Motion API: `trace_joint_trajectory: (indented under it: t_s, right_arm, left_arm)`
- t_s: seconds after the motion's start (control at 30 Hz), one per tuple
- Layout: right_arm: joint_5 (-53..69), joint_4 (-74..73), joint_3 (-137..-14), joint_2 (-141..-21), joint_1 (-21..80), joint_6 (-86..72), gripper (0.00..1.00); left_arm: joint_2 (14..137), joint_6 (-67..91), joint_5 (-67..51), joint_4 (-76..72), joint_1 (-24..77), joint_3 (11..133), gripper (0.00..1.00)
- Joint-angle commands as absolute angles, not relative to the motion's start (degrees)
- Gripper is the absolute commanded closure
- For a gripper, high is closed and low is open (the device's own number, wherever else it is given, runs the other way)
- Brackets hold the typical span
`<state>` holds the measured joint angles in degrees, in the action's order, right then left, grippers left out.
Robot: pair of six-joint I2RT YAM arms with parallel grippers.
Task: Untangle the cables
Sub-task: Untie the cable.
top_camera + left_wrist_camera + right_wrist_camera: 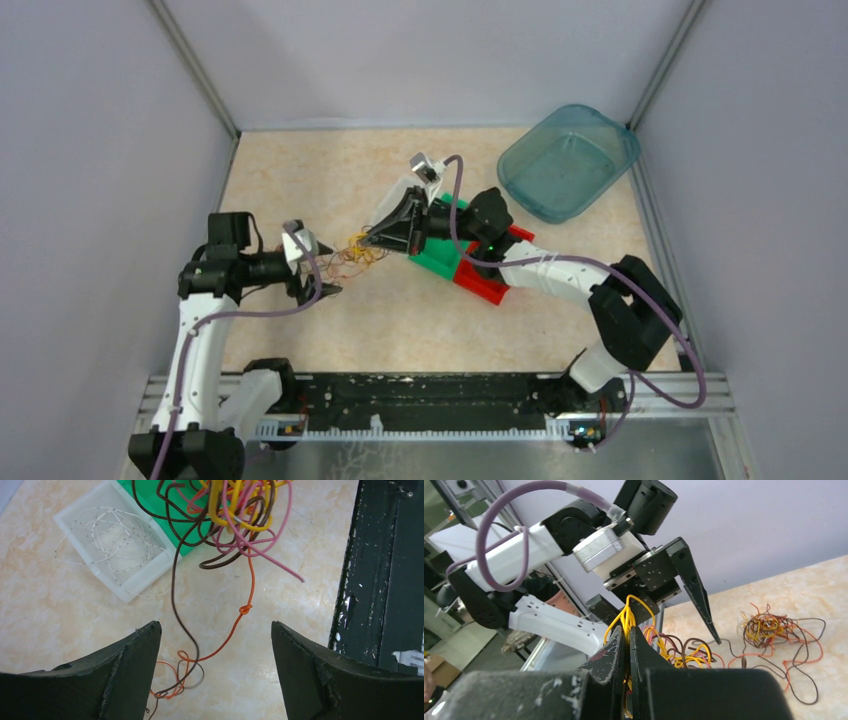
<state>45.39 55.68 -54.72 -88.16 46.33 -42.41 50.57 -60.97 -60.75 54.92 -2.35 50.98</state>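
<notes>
— What takes up most of the top view?
— A beige marbled table. An empty teal tub sits at the upper right, and green and red trays lie at the centre under the right arm. The left wrist view shows a clear tray at its upper left, holding thin white cord.
— And the pincers?
— The right gripper is clamped on yellow loops of the cables. The left gripper stands wide open with nothing between its fingers.
— Where is the tangle?
— Left of centre in the top view, between the two grippers. One bunch hangs at the top of the left wrist view, and another heap lies on the table at the right of the right wrist view.
— Anything finer?
— An orange strand and a brown strand trail down to the table. The orange one carries a small knot.
</notes>
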Motion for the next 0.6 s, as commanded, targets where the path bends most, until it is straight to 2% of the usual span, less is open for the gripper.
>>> trace_joint_trajectory:
  t_s: [0.0,0.1,0.3,0.33,0.47,0.57]
  right_arm:
    - [46.41,63.72,-54.91,-87.09,47.18,-46.71,1.0]
    - [46.19,65.96,-55.27,-88.26,48.04,-48.72,1.0]
    - [45.19,68.2,-56.04,-90.5,49.66,-50.2,1.0]
    - [44.79,68.07,-55.84,-90.49,49.72,-50.18,1.0]
    - [43.3,68.43,-54.83,-90.4,49.7,-50.05,1.0]
    - [42.28,69.61,-54.25,-90.44,49.66,-50.54,1.0]
  left_arm:
    - [50.75,-57.87,-64.63,50.8,-2.61,52.2,0.16]
    - [51.06,-58.1,-67.1,51.97,-2.55,51.96,0.22]
    - [51.7,-58.81,-75.95,57.93,-2.58,54.04,0.23]
    - [51.92,-59.02,-77.07,59.11,-2.6,54.77,0.26]
    - [52.34,-57.85,-79.2,59.62,-2.61,56.33,0.7]
    - [52.48,-54.94,-79.88,57.9,-2.69,55.19,0.72]
